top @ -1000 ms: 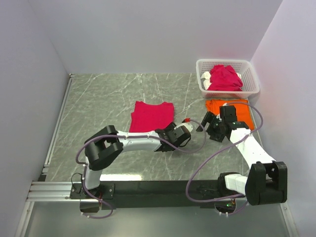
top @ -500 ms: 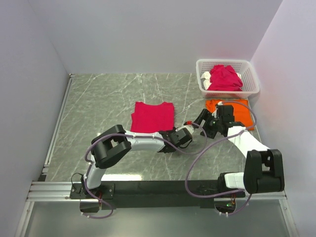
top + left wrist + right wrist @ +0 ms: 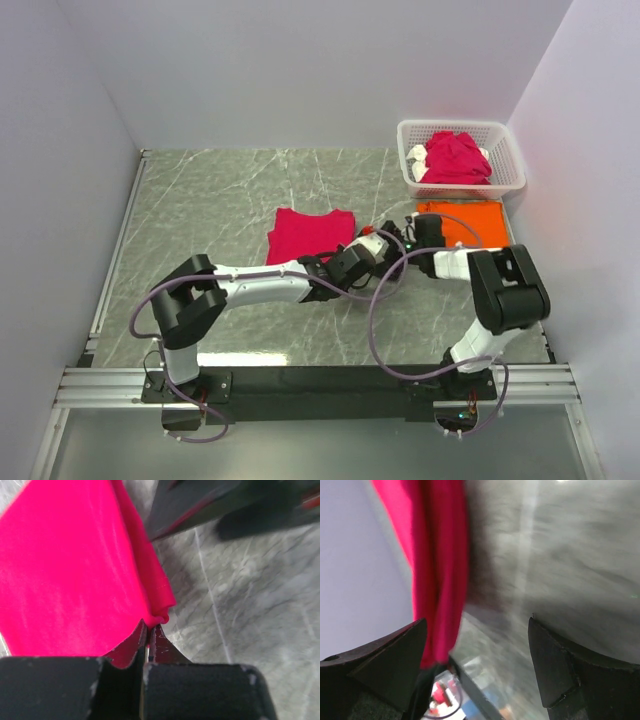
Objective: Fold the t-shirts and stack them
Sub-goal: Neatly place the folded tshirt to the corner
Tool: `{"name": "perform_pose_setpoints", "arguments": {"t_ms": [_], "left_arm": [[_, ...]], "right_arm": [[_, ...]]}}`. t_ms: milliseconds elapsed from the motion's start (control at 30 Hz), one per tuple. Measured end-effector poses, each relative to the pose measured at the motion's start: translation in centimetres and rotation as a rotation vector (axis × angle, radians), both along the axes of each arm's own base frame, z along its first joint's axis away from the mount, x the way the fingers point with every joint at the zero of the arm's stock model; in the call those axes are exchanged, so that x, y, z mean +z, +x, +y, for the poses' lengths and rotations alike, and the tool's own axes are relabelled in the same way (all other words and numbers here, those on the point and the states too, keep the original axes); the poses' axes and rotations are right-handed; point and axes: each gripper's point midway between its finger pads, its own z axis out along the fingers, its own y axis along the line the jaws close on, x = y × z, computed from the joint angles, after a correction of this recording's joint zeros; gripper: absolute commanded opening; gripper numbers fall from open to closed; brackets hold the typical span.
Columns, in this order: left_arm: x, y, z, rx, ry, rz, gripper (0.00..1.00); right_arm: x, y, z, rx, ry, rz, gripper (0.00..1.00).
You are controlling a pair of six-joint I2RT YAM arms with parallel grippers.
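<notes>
White lattice basket [image 3: 466, 188] at the far right corner of the table [image 3: 220, 200]; it holds a loose heap of crimson t-shirts [image 3: 455, 158], how many cannot be told, with the heap rising above the rim. Folded orange t-shirt [image 3: 468, 222] flat on the table just in front of the basket, near the right edge. Folded crimson t-shirt [image 3: 308, 233] flat at about the middle of the table, well apart from the basket.

Left gripper [image 3: 149, 636]: fingers pressed together, pinching the hem at the near right corner of the folded crimson t-shirt; in the left wrist view the cloth edge dips down into the meeting fingertips and the rest of the shirt lies spread on the marble surface.

Right gripper [image 3: 477, 652]: fingers [image 3: 395, 660] spread wide, nothing between them. It is low over the table just beside the same corner of the crimson shirt, between that shirt and the orange one, and close to the left gripper. The right wrist view is blurred; whether its fingers touch the cloth cannot be told.
</notes>
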Motion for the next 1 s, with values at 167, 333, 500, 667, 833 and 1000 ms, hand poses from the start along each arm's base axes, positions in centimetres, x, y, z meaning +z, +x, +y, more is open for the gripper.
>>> {"name": "perform_pose_setpoints", "arguments": {"t_ms": [167, 333, 500, 667, 833, 1000], "left_arm": [[0.7, -0.4, -0.4, 0.005, -0.05, 0.021, 0.01], [0.4, -0.9, -0.8, 0.01, -0.079, 0.058, 0.01], [0.3, -1.4, -1.3, 0.026, -0.12, 0.092, 0.03], [0.0, -2.0, -1.4, 0.057, -0.169, 0.129, 0.3], [2.5, -3.0, -1.0, 0.086, -0.267, 0.167, 0.75], [8.8, -2.7, 0.7, 0.114, -0.419, 0.173, 0.94]], "right_arm": [[0.3, 1.6, 4.7, 0.057, 0.085, -0.009, 0.88], [0.5, 2.8, 9.1, 0.122, 0.125, -0.024, 0.85], [0.1, 3.4, 10.5, 0.143, 0.072, -0.038, 0.67], [-1.5, 2.6, 9.0, 0.15, -0.048, -0.028, 0.33], [-1.8, 2.1, 6.1, 0.173, -0.262, -0.052, 0.0], [0.2, 2.7, 2.2, 0.204, -0.531, -0.132, 0.0]]}}
